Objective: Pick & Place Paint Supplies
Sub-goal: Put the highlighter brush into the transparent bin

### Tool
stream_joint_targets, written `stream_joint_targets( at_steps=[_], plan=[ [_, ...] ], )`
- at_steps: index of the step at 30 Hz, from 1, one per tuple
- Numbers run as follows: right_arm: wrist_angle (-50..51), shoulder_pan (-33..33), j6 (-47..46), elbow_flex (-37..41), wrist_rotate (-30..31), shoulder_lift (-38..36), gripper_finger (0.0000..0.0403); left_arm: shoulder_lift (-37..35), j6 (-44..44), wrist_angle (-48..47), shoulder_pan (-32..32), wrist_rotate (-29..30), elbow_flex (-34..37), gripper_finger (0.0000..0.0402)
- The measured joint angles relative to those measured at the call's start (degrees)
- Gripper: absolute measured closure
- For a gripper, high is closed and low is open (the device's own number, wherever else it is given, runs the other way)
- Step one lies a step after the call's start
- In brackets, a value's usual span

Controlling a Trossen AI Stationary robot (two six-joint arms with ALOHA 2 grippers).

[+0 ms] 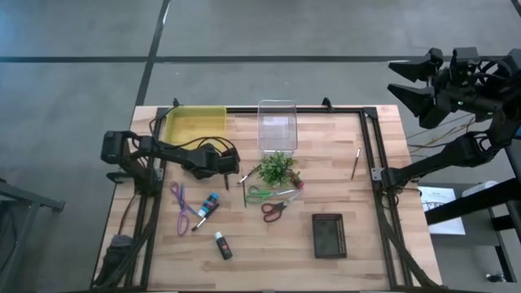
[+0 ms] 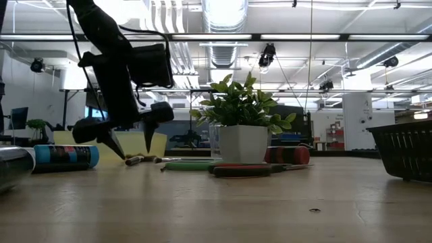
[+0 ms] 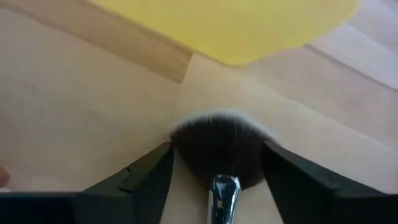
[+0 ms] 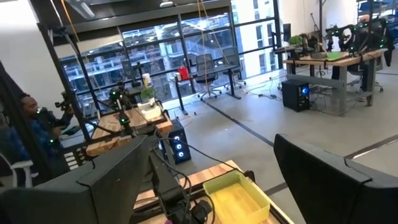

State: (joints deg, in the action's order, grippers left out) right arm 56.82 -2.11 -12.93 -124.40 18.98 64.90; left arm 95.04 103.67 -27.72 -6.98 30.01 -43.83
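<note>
My left pincer [image 3: 214, 171] half-open, straddling fan brush [image 3: 217, 152] near yellow bin's near right corner; handle runs back between fingers; nothing gripped.

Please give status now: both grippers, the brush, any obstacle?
Left gripper open, straddling the dark-bristled fan brush on the wooden table. Right gripper open, parked off-table. Yellow plastic bin close ahead.

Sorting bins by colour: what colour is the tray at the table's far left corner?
Yellow tray, clearest in the high view.
</note>
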Motion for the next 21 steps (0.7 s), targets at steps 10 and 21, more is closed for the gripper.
stream_joint_targets(
  at_steps=[10,21],
  plan=[
    [0.0,0.0,0.02,0.02,0.0,-0.75,0.0058,1.31,-0.1,-1.06,-0.02,-2.01,0.04,0.0318],
    [0.0,-0.01,0.04,0.02,-0.91,-1.18,0.0058,-2.12,-1.85,2.47,1.5,-5.8,-0.02,0.0392]
  ],
)
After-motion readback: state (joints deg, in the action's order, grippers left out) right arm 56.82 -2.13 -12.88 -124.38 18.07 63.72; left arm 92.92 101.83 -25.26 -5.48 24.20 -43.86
